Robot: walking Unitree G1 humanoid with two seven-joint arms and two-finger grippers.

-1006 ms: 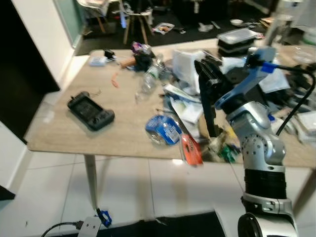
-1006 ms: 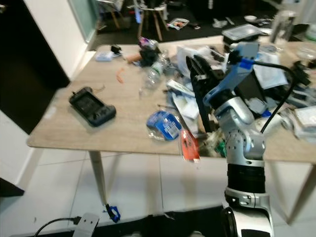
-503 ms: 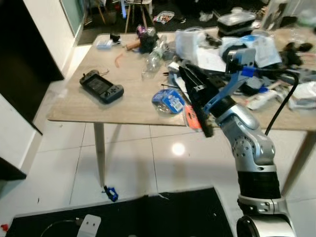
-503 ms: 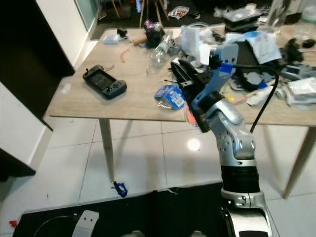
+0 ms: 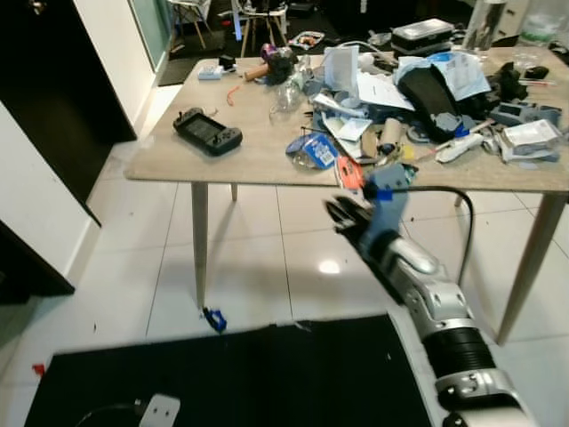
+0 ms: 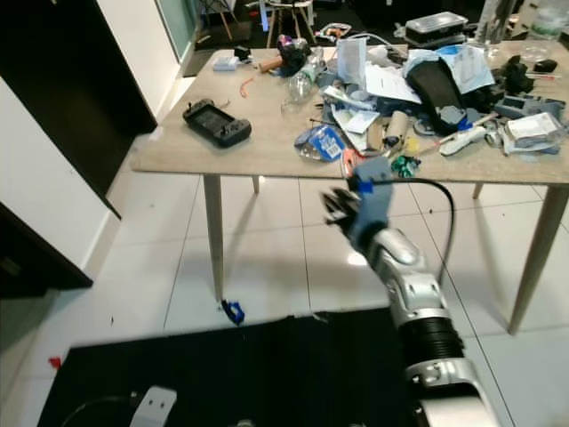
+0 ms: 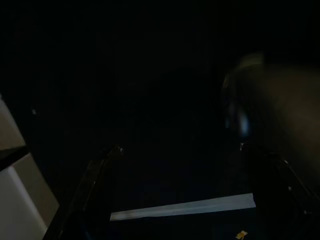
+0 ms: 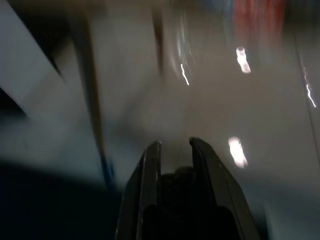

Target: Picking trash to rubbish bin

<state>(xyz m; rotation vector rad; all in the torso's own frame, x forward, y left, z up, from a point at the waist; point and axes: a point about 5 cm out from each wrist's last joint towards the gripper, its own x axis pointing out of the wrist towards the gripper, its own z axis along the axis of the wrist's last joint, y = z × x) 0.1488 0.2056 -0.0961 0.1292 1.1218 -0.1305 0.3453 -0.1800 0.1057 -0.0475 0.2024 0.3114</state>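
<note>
A cluttered wooden table (image 5: 240, 165) stands ahead, some way off. Among the litter near its front edge lie a blue wrapper (image 5: 313, 151), an orange-red packet (image 5: 349, 172) and, farther back, a clear plastic bottle (image 5: 286, 96). My right gripper (image 5: 342, 212) hangs in front of the table, a little above the height of its top, over the white floor tiles. In the right wrist view its fingers (image 8: 151, 160) stand close together with nothing between them, and the view is blurred. The left wrist view is very dark; the left gripper (image 7: 185, 167) has its fingers spread wide apart and holds nothing.
A black game controller (image 5: 207, 132) lies at the table's left end. A black mat (image 5: 222, 374) covers the floor near me, with a blue clip (image 5: 212, 318) by it and the mount on my left arm above it. A dark doorway (image 5: 53, 80) opens at left.
The whole view has pulled back from the table. My right arm has dropped from above the table's clutter and moved out in front of the table, with nothing in the gripper.
</note>
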